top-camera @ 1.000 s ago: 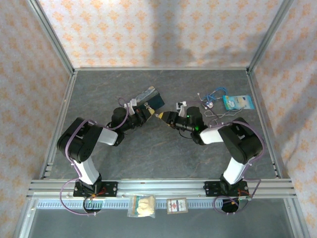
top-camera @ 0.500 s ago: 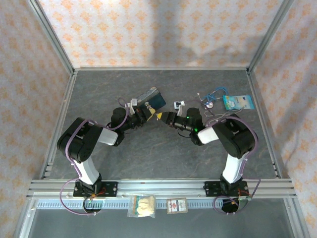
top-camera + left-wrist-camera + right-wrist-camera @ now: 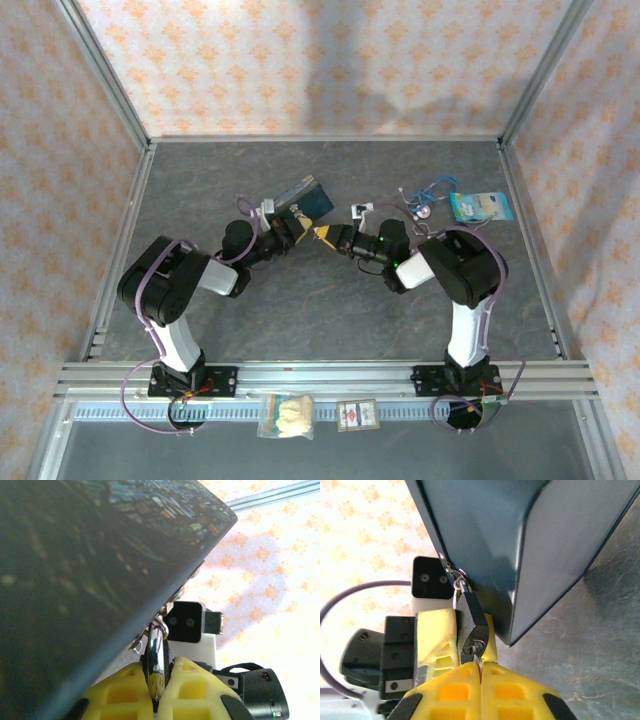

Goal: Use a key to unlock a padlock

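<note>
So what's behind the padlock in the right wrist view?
The left hand's yellow fingers, clamped on the padlock, and the blue tin's wall beside them. The padlock's body covers the gap between those fingers, so its back face is hidden.

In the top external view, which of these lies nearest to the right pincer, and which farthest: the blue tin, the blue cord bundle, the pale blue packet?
1. The blue tin, just beyond the right pincer, near the table's middle.
2. The blue cord bundle, further off to the right.
3. The pale blue packet, farthest, close to the right wall.
</note>
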### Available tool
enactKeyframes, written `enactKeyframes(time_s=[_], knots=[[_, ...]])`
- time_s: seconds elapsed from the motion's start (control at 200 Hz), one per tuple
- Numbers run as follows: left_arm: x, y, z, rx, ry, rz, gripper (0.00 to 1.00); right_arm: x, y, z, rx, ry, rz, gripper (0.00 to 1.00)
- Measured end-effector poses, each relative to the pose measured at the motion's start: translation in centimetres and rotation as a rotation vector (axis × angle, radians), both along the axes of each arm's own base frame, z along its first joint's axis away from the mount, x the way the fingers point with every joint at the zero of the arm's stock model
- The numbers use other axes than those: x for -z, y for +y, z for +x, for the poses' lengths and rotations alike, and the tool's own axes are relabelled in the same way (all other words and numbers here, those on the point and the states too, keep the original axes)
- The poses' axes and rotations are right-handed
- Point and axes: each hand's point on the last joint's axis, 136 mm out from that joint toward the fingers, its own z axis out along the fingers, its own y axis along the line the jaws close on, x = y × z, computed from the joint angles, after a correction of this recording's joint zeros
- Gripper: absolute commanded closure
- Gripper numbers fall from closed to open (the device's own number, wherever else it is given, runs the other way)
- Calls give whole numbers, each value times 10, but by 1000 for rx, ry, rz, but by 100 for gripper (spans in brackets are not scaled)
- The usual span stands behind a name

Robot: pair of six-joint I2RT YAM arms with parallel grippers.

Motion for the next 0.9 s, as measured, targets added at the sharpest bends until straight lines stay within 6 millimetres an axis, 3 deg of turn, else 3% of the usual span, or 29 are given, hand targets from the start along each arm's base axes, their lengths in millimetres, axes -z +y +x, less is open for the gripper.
enactKeyframes(time_s=[0.085, 0.185, 0.305, 0.395, 0.861, 0.901], knots=[[0, 0, -2, 8, -38, -22, 100, 0, -2, 0, -19, 85, 59, 100], [8, 0, -3, 9, -60, -36, 100, 9, 0, 1, -50, 295, 147, 100], [31, 1, -2, 9, -31, -24, 100, 27, 1, 2, -52, 587, 223, 100], [32, 1, -2, 9, -51, -16, 100, 28, 1, 2, -51, 724, 269, 100], [32, 7, -1, -10, -101, 23, 100, 29, 8, 7, -45, 711, 280, 100], [32, 9, 0, -19, -100, 23, 100, 29, 9, 8, -48, 709, 280, 95]])
